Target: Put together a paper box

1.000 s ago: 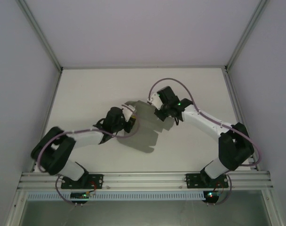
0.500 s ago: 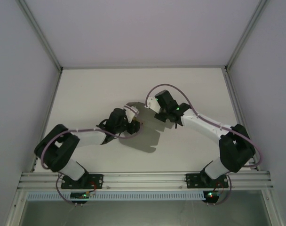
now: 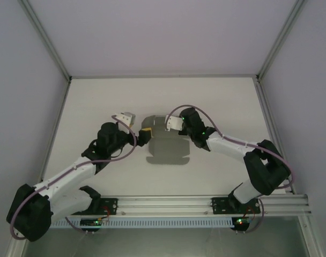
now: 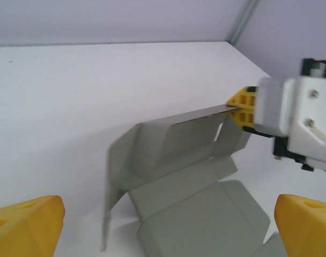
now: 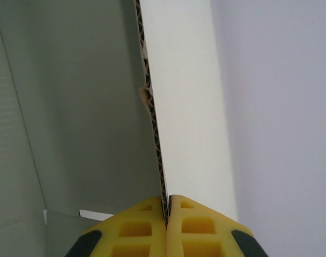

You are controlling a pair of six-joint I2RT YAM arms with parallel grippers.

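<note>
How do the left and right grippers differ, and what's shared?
The left gripper is wide open, holding nothing; the right gripper is shut on the far wall of the paper box. The left is at its left side, the right at its far edge. Both are yellow-tipped.

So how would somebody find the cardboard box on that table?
Look at the middle of the white table. The cardboard box lies there, half folded, its raised flap pinched by the right end effector. It is plain grey and thin, unlike the white table and the yellow-tipped end effector.
</note>
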